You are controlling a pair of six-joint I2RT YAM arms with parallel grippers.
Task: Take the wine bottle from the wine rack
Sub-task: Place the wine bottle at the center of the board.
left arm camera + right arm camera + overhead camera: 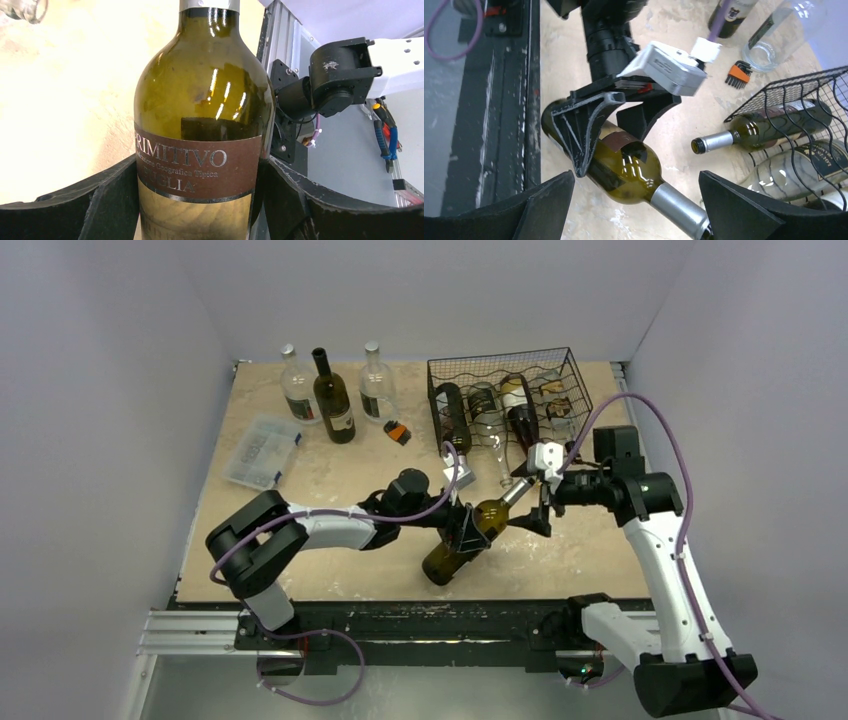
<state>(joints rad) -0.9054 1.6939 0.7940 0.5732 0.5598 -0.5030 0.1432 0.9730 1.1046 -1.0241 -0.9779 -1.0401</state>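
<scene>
Wine bottle [200, 100] first: olive glass, brown label, already out of the wine rack [500, 365] and well in front of it. It lies tilted low over the tabletop [320, 480], neck aimed back toward the rack. Cannot tell whether its base touches down.

Left claw [463, 528] pinches the labelled body, one finger on each side. Judgement: the wide part is gripped so that this arm alone carries the weight.

Right claw [644, 207], between bottle and rack, is spread wide. The neck passes between its fingers, which grip nothing.

Rack itself holds several other bottles [520, 410] lying on the wavy wires, necks pointing forward. Left of the rack, three bottles [333, 400] stand upright.

Judgement: removal looks done; setting the bottle down remains.
</scene>
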